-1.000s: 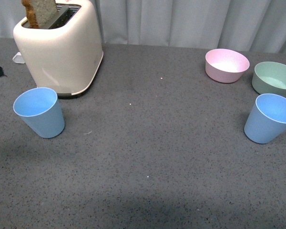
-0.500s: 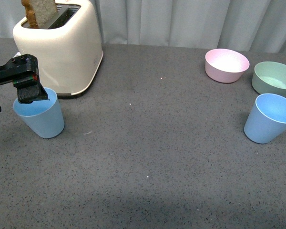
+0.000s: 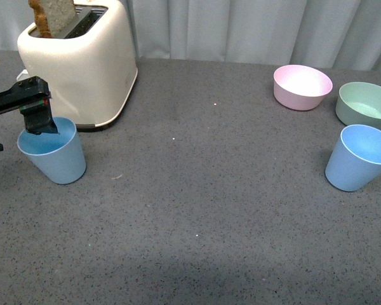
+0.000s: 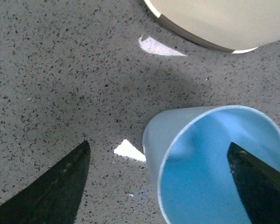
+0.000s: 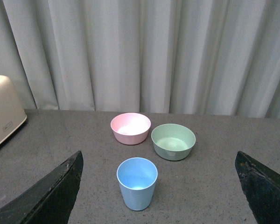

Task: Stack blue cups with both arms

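Two light blue cups stand upright on the grey table. The left cup point(image 3: 54, 155) is in front of the toaster. The right cup point(image 3: 359, 159) is at the right edge, near the bowls. My left gripper point(image 3: 16, 133) is open at the left cup's rim. In the left wrist view point(image 4: 161, 186) one finger point(image 4: 261, 182) is over the cup's point(image 4: 214, 168) inside and the other point(image 4: 56, 191) is outside its wall. My right gripper point(image 5: 156, 196) is open and empty, back from the right cup point(image 5: 136, 184). It is out of the front view.
A cream toaster point(image 3: 82, 63) with a bread slice point(image 3: 54, 16) stands at the back left, close behind the left cup. A pink bowl point(image 3: 302, 86) and a green bowl point(image 3: 366, 105) sit at the back right. A curtain hangs behind the table.
My left gripper came in from the left and moved down to the left cup's rim. Both cups have stayed where they were.
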Controlling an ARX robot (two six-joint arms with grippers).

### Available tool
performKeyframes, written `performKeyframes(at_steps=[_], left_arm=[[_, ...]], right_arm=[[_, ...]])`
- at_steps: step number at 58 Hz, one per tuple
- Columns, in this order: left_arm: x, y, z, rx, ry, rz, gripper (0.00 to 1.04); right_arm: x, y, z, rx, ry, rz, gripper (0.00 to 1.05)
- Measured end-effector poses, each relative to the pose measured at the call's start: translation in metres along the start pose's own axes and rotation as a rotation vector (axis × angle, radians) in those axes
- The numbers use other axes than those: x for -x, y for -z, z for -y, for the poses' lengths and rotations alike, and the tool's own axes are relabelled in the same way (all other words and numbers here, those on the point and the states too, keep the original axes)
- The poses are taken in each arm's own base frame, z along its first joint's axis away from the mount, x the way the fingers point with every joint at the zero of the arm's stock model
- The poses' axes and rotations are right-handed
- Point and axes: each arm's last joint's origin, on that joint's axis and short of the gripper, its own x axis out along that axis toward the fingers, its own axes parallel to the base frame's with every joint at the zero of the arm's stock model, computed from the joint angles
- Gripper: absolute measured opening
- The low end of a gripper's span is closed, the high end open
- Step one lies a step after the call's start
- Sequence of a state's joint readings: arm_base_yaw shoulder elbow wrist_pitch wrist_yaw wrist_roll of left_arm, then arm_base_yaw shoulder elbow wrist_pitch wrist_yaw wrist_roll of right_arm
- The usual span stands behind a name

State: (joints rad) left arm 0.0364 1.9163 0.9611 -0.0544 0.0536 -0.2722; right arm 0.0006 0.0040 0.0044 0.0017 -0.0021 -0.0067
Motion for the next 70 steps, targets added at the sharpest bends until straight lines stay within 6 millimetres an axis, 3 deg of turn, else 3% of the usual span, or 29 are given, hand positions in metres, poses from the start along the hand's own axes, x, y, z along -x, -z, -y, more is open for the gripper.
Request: performKeyframes(at_steps=[13,23,27,41,51,70], left_arm=[[-0.003,0.003,0.0,0.018,-0.011,-0.026,0.51],[-0.003,0.004,0.002,0.024,-0.006,-0.033,0.11],[-0.003,0.004,0.003,0.026,-0.008,-0.037,0.03],[0.003,0.006,0.019,0.002,-0.004,-0.044,0.04],[0.009,0.007,0.074,-0.109,0.061,-0.03,0.04],[-0.002,0.021,0.144,-0.182,0.122,-0.072,0.04]], right_arm=[[0.0,0.0,0.0,0.0,0.0,0.0,0.95],[0.0,0.0,0.0,0.0,0.0,0.0,0.95],[0.0,0.0,0.0,0.0,0.0,0.0,0.95],[0.0,0.0,0.0,0.0,0.0,0.0,0.95],[0.0,0.0,0.0,0.0,0.0,0.0,0.95],[0.0,0.0,0.0,0.0,0.0,0.0,0.95]])
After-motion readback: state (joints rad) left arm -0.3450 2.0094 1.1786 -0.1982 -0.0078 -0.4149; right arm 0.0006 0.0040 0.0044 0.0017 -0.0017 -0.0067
